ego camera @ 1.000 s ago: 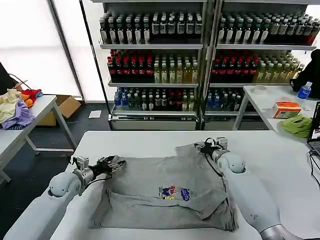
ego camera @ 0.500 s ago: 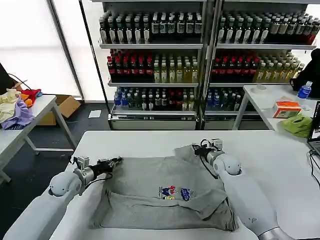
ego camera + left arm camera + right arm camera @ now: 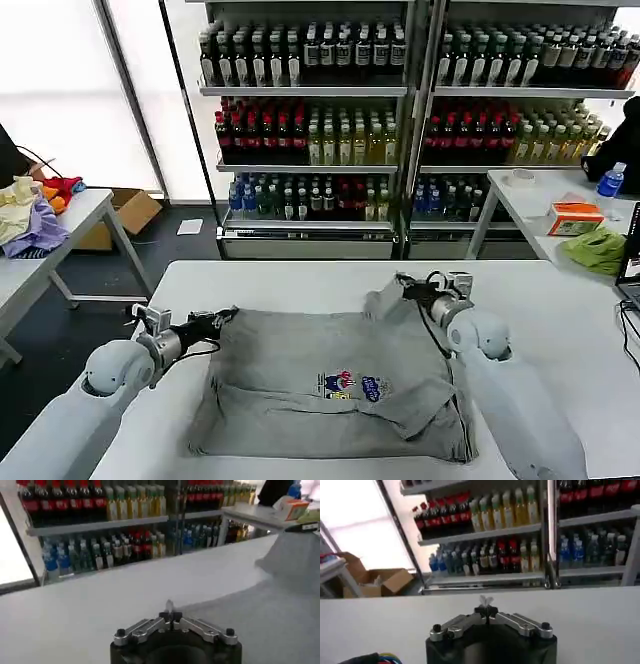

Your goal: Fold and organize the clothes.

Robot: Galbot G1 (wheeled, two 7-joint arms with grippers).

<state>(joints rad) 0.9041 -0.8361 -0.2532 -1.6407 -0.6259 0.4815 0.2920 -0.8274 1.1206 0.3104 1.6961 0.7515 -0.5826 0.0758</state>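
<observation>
A grey polo shirt [image 3: 335, 375] is spread on the white worktop [image 3: 560, 330], chest print up, with its lower part doubled up into a fold across the front. The left tool [image 3: 222, 318] is held at the shirt's upper left corner, at the shoulder, and its tips are seen pressed together in the left wrist view [image 3: 169, 611], with grey cloth lying just beside them; whether fabric is pinched between them cannot be told. The right tool [image 3: 406, 286] is at the upper right corner, where the sleeve is bunched and raised off the worktop; in the right wrist view [image 3: 485, 606] a small tuft of pale cloth is seen clamped between the closed tips.

Compared with half a second ago, the left tool has been lifted a little, with hardly any sideways shift, and the shirt's left shoulder looks much the same. The right tool has been shifted slightly to the robot's right and lifted higher off the worktop, and the raised sleeve has been carried along with it. The print and the folded hem have stayed in about the same place. Behind the worktop, shelves of bottles [image 3: 330, 140] are seen.
</observation>
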